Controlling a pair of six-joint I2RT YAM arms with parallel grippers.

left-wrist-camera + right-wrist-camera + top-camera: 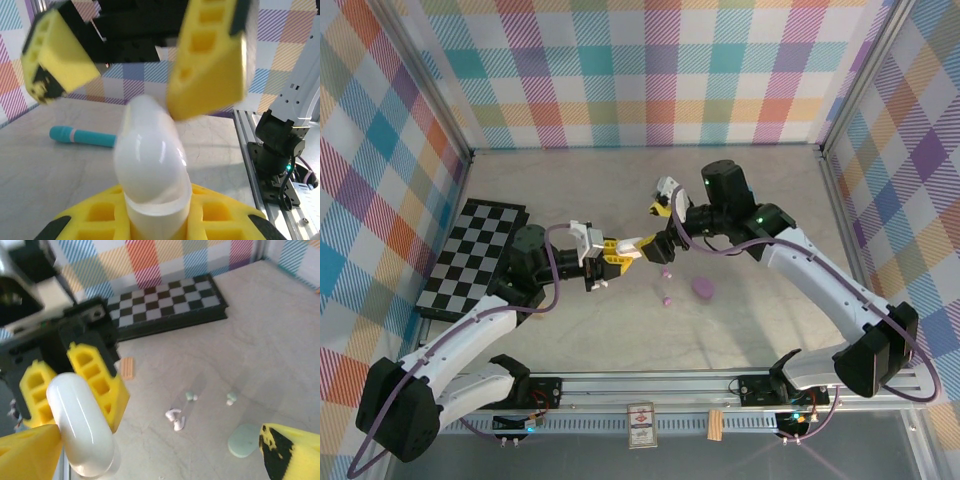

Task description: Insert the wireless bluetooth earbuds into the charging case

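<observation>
My left gripper [623, 250] is shut on a glossy white charging case [150, 160], held level above the table; its top half leans to one side at the seam. The case [80, 427] sits between that gripper's yellow fingers [95, 382]. My right gripper [663, 218] hangs open around the case's top, one yellow finger [210, 65] close against it, the other [57, 57] apart. On the table below lie the earbuds: a white pair [175, 419] and two tinted ones [190, 396] [231, 398]. Two of these earbuds [667, 272] [666, 300] are seen from above.
A small oval case [703, 288], purple from above, lies right of the buds. A checkerboard [475, 255] lies at the left wall. A teal cylinder [82, 136] rests on the table. Beyond the rail [650, 385] lie a card [640, 424] and a wooden piece [717, 424].
</observation>
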